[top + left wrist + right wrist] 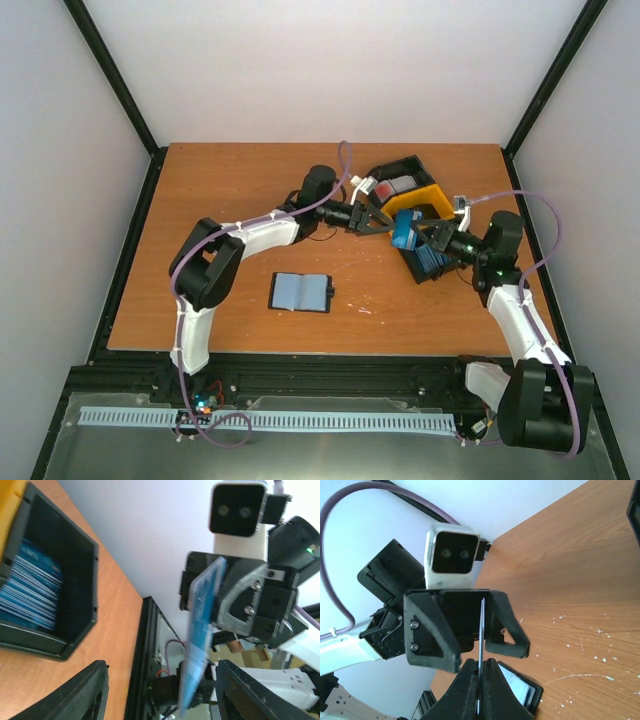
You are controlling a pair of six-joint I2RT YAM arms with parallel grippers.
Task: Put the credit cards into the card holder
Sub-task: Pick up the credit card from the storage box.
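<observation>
Lower centre, the small black folding card holder [301, 292] is laid open. Further right, the thin light-blue plastic credit card [404, 236] is straddled by the open left gripper [378, 224] and pinched by the right gripper [418, 240] — released too early, it could be dropped.

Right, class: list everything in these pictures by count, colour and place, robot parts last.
Table: one, brown, under everything.
Trays: one joined row, black and yellow, far right.
Blue stack: many cards, blue, nearest tray.
Red-and-white cards: several, farthest tray.
Grey cards: several, light, beside them.
Held card: one, light blue, in the right pincer.
Card holder: one, black, open, table centre.
Arms: two, black and white, from the near edge.
Right pincer: one, black, shut on held card.
Left pincer: one, black, open around that card.
</observation>
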